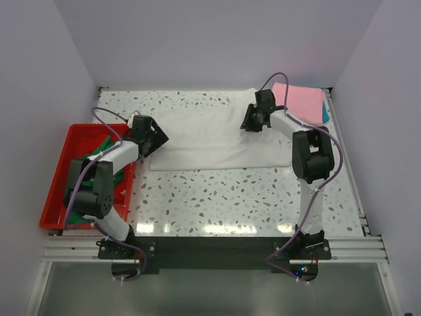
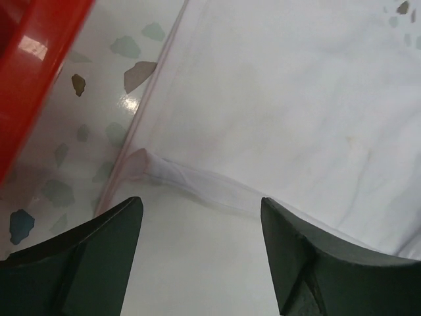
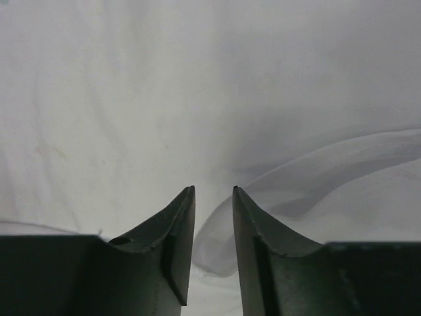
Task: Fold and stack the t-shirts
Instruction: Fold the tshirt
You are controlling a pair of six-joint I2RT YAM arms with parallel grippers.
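A large white t-shirt (image 1: 210, 138) lies spread flat across the middle of the table. My left gripper (image 1: 154, 137) is at its left edge, jaws wide open over the cloth near a hem (image 2: 197, 184), holding nothing (image 2: 200, 205). My right gripper (image 1: 250, 122) is low over the shirt's right part. Its jaws stand narrowly apart with nothing between them. A folded pink t-shirt (image 1: 299, 99) lies at the back right on a teal one (image 1: 325, 110). Green t-shirts (image 1: 99, 150) lie in the tray.
A red plastic tray (image 1: 56, 191) stands at the left edge of the table, close to my left arm; its rim shows in the left wrist view (image 2: 33, 72). White walls enclose the table on three sides. Speckled tabletop (image 1: 223, 201) lies in front of the shirt.
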